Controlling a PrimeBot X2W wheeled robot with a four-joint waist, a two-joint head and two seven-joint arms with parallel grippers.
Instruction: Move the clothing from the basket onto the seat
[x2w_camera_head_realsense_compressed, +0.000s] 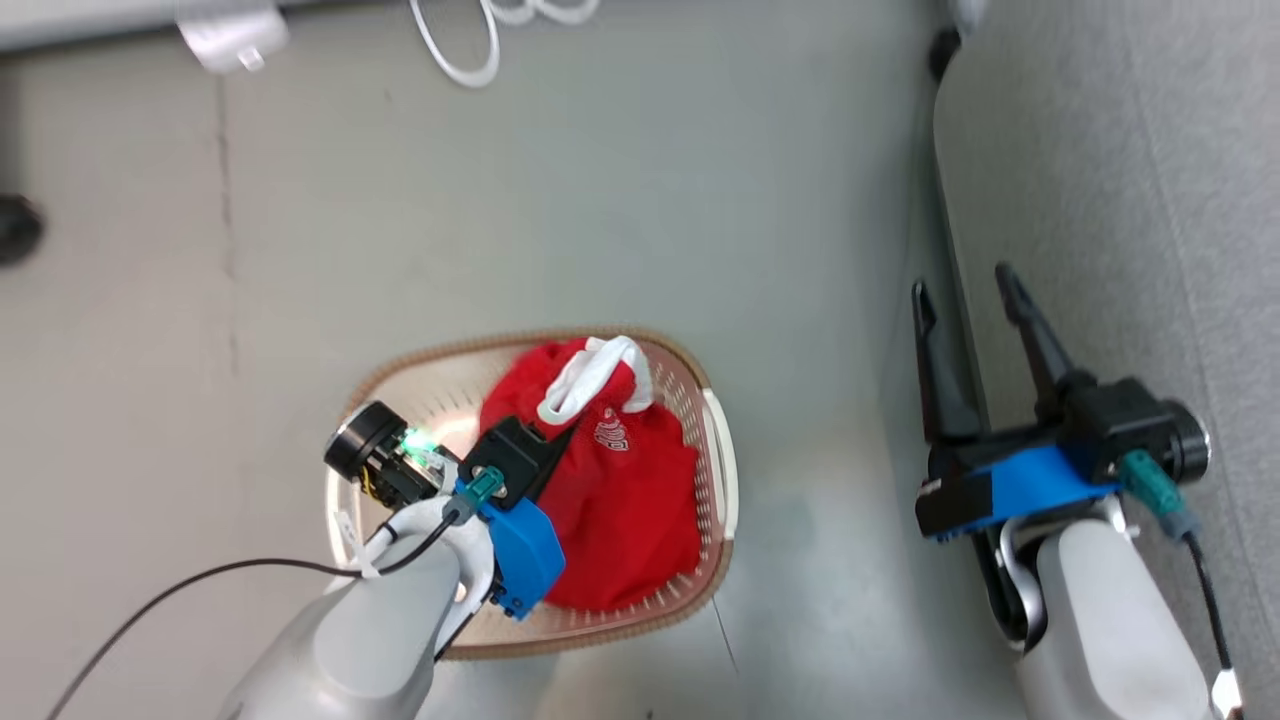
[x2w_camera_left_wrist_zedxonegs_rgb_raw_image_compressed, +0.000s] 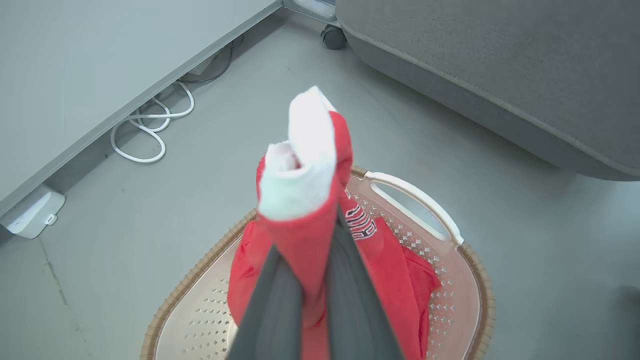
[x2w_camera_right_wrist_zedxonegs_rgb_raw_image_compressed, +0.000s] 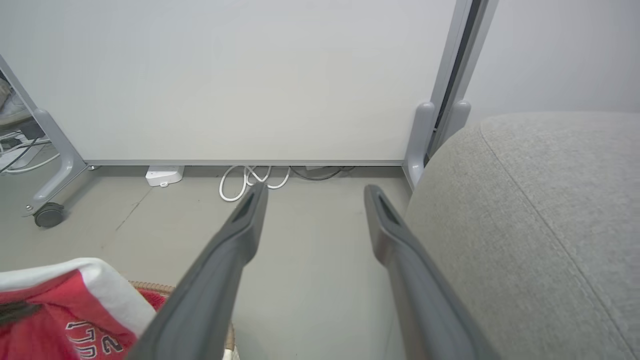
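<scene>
the clothing (x2w_camera_head_realsense_compressed: 620, 480) is bunched inside the basket (x2w_camera_head_realsense_compressed: 722, 470), a red heap against the basket's right wall, with one white-trimmed cuff (x2w_camera_left_wrist_zedxonegs_rgb_raw_image_compressed: 300, 165) standing above the rest. it stands up because the left end effector (x2w_camera_head_realsense_compressed: 558, 445) has it. the two dark fingers (x2w_camera_left_wrist_zedxonegs_rgb_raw_image_compressed: 350, 300) are pressed together on a fold of red fabric just below the white trim (the left wrist view shows no gap between them). the pinch is on an edge, not the bulk, so by my judgement the garment would trail out of the basket in a long drape. the white lettering (x2w_camera_head_realsense_compressed: 612, 437) sits just under the pinch. whether a second garment is tangled in, i cannot tell; it reads as one heap.

right of the basket, across a strip of bare floor (x2w_camera_head_realsense_compressed: 820, 300), the right end effector (x2w_camera_head_realsense_compressed: 962, 282) hovers with its jaws spread wide and nothing between them. it hangs over the near edge of the seat (x2w_camera_head_realsense_compressed: 1130, 200), probably parked clear of the carrying path.

the next move likely needs a lift high enough to clear the basket's rim and its white handle (x2w_camera_head_realsense_compressed: 720, 440) on the seat side (a snag could drag the light basket along).
</scene>
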